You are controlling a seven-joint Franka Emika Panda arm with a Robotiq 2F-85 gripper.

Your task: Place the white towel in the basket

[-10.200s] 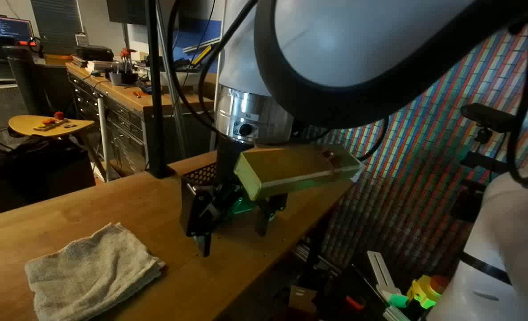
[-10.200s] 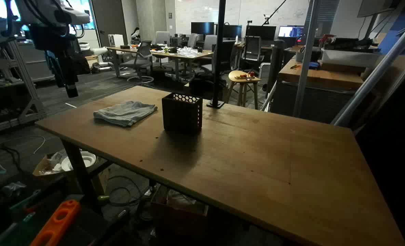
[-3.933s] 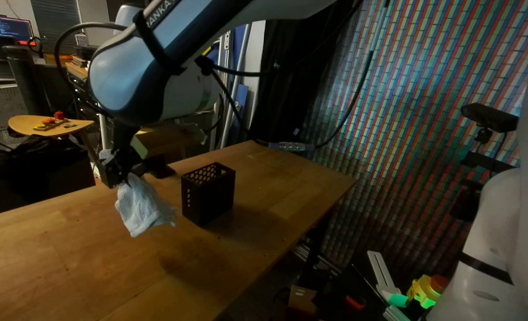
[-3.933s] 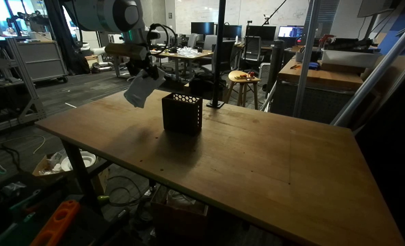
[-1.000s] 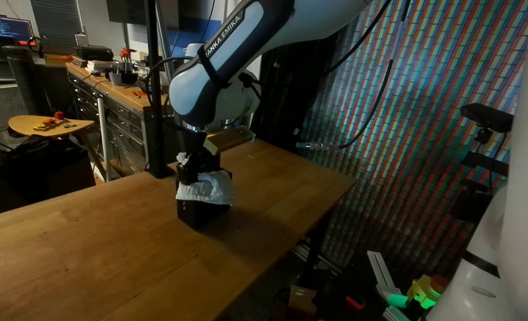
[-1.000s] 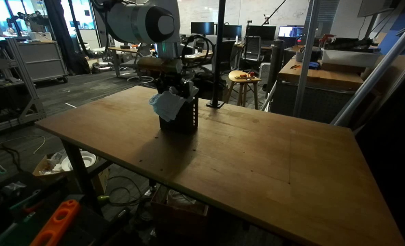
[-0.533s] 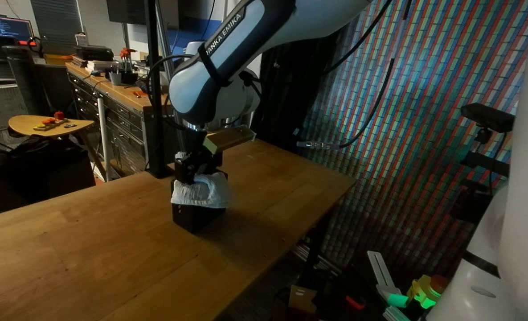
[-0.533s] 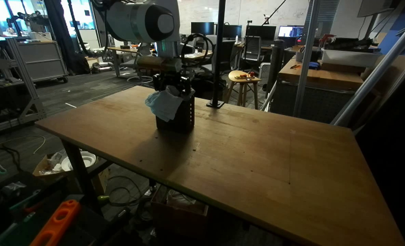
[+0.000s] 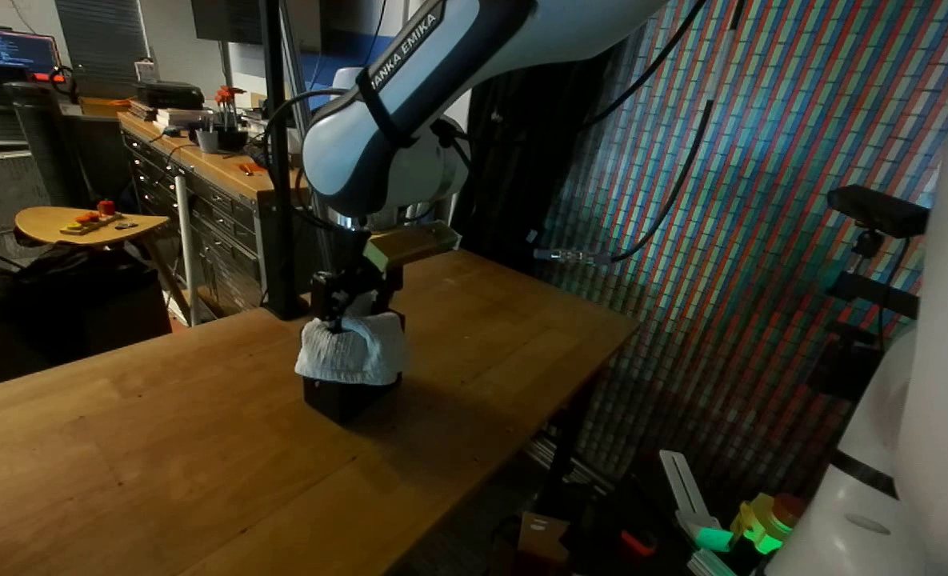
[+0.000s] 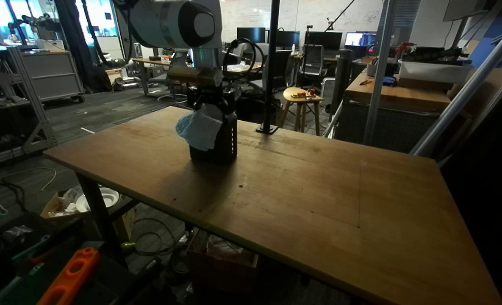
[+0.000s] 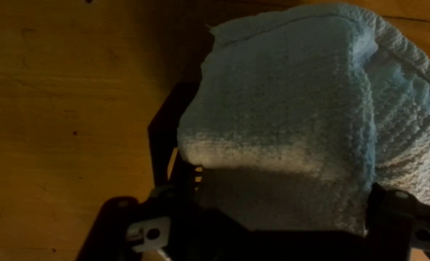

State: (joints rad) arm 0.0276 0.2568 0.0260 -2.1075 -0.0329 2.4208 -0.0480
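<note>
- Checking my feeds: the gripper (image 10: 212, 111) is right at the top of the basket (image 9: 342, 404), fingers (image 11: 389, 221) spread wide, standing loose to either side of the white towel (image 10: 200, 131).
- Towel's slung over the basket rim, with a good chunk hanging down outside it in both exterior views.
- Wrist view shows me another stretch running into shadow between the fingers; can't tell how much of it sits inside.
- Basket itself stands upright on the wooden table (image 10: 339, 203), near the black post (image 10: 270, 63).
- Past the table's edge I can see a stool (image 9: 38, 220) with some small colourful bits (image 9: 91, 219) on top.
</note>
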